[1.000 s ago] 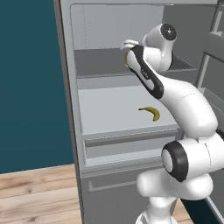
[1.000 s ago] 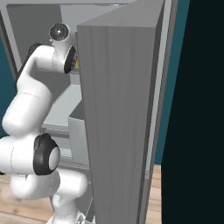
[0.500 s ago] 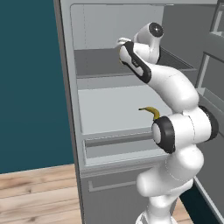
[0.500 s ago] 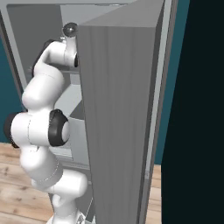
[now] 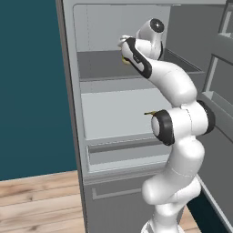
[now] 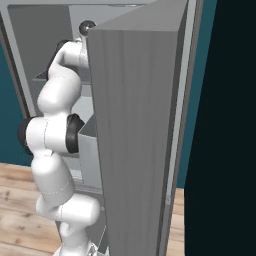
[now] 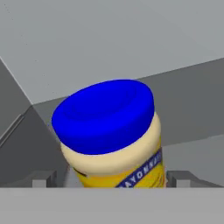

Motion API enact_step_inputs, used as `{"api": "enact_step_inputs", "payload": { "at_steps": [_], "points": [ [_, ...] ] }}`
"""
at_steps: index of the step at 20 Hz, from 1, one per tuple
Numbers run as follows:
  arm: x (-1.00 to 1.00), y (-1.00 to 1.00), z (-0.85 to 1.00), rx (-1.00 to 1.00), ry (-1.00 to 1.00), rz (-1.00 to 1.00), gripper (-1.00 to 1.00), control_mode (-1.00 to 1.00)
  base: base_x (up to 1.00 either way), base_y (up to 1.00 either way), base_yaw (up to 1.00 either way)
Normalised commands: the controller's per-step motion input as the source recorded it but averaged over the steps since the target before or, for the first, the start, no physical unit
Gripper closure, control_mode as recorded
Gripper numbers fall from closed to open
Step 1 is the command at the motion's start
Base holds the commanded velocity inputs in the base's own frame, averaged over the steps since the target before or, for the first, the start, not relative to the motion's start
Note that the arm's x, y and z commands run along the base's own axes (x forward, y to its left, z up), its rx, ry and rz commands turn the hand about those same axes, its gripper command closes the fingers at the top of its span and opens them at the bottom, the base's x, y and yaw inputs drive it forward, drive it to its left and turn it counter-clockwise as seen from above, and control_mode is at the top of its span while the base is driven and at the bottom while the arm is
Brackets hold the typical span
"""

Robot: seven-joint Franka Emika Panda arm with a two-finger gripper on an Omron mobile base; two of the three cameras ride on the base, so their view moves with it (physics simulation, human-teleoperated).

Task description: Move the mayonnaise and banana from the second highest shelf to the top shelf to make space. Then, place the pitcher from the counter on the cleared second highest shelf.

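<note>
Retreating open gripper, mayonnaise released.

My arm reaches over the dark top shelf; the banana's tip pokes out behind my elbow above the pale shelf.

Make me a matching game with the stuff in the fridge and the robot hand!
Things:
1. mayonnaise
2. banana
3. gripper
4. top shelf

Descriptions:
A. dark grey board
B. blue lid on top
C. open, one finger each side of the jar
D. on the pale second highest shelf, mostly hidden behind the arm

Pairs: 1-B, 2-D, 3-C, 4-A
</note>
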Motion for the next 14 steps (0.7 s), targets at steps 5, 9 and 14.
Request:
{"api": "enact_step_inputs", "payload": {
  "at_steps": [5,9,14],
  "points": [
    [-0.03,0.05,0.01,-0.05,0.00,0.00,-1.00,-1.00,0.00,0.00,0.00],
    [-0.29,0.18,-0.02,-0.12,0.00,0.00,-1.00,-1.00,0.00,0.00,0.00],
    [-0.66,0.07,-0.13,-0.12,0.00,0.00,-1.00,-1.00,0.00,0.00,0.00]
  ]
}}
